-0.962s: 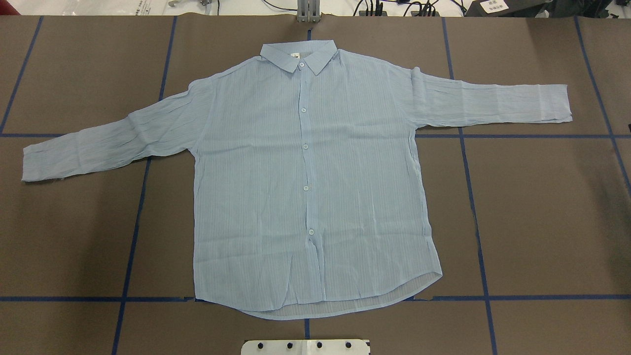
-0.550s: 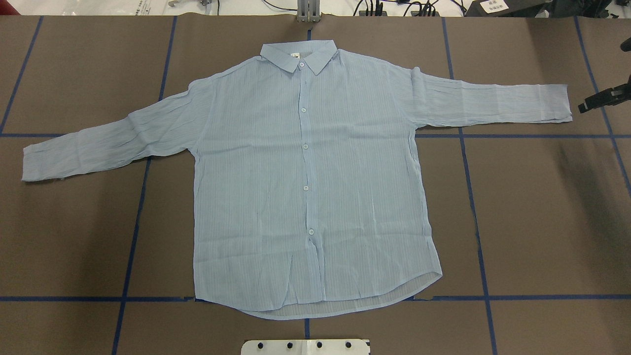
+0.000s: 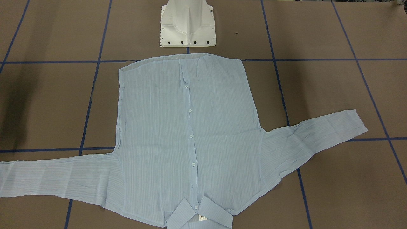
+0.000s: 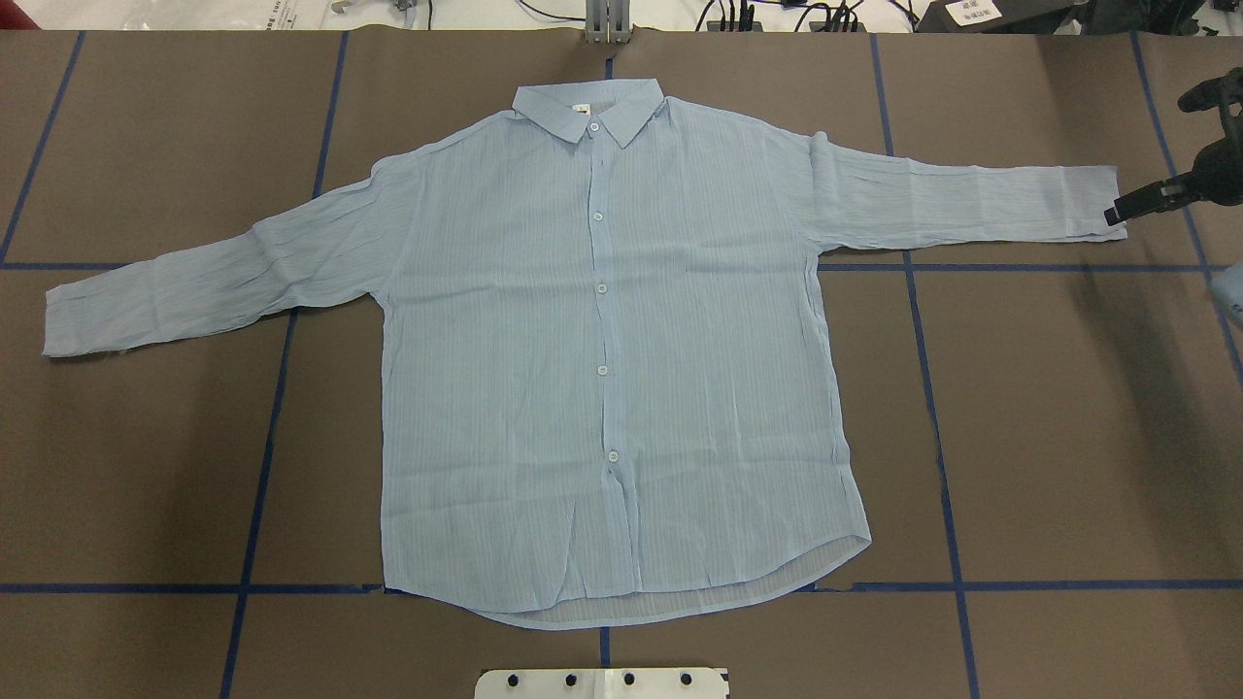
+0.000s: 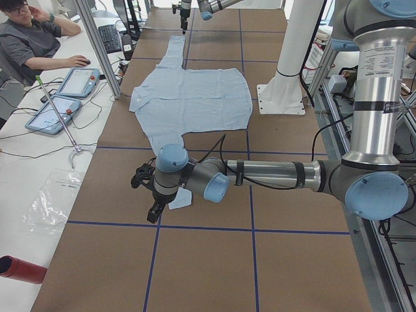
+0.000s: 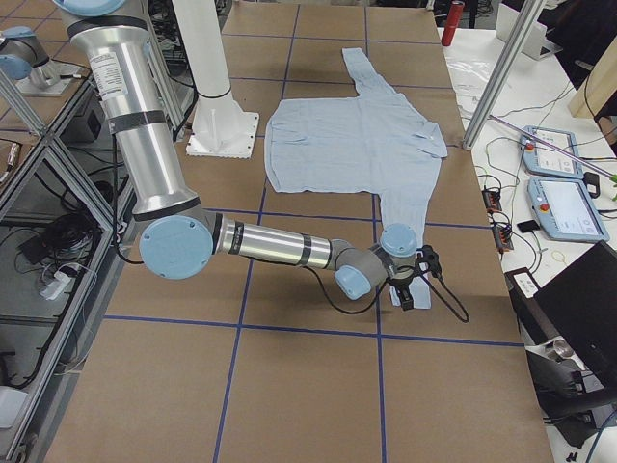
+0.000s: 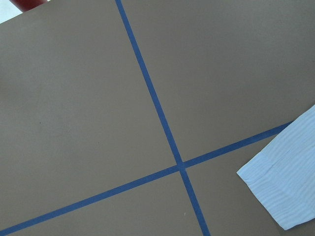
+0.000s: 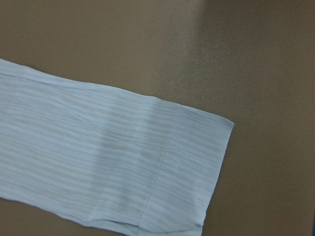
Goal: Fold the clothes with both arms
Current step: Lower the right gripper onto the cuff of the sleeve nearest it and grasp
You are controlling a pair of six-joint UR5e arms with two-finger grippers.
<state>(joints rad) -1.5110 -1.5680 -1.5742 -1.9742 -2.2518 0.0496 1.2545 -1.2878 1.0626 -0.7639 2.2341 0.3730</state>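
1. The shirt (image 4: 602, 340) lies flat and face up in the middle of the desk (image 4: 1068, 437). It is buttoned, with the collar (image 4: 587, 105) on the far side. The hem lies close to the white pedestal (image 4: 602, 682) on the near side, with a strip of desk between them.
2. The right sleeve runs almost straight out to the right, and its right cuff (image 4: 1102, 199) stops short of the desk's right end. The left sleeve slants toward the near left. Its left cuff (image 4: 63, 320) lies just on the near side of a blue tape line (image 4: 58, 264).
3. The right arm (image 6: 280, 246) reaches low over the desk. The right jaws hang at the end edge of the right cuff, and their two black fingers (image 4: 1141, 201) stand well apart with nothing between them. Whether a fingertip touches the cloth cannot be told.
4. From the right wrist, the right cuff's end edge and both long edges lie flat, with brown desk beyond them.
5. The left arm (image 5: 260, 175) stretches toward the left cuff, with the left jaws high above the desk. They show only from the side, but they are wide apart. From the left wrist, a cuff corner lies near a tape crossing (image 7: 179, 164).
6. Wide brown surface shows on both sides of the shirt's body, on the near side of each sleeve.
7. Beyond the far edge, an operator (image 5: 26, 39) sits by two tablets (image 5: 78, 81). A red cylinder (image 5: 19, 268) lies at the far left.
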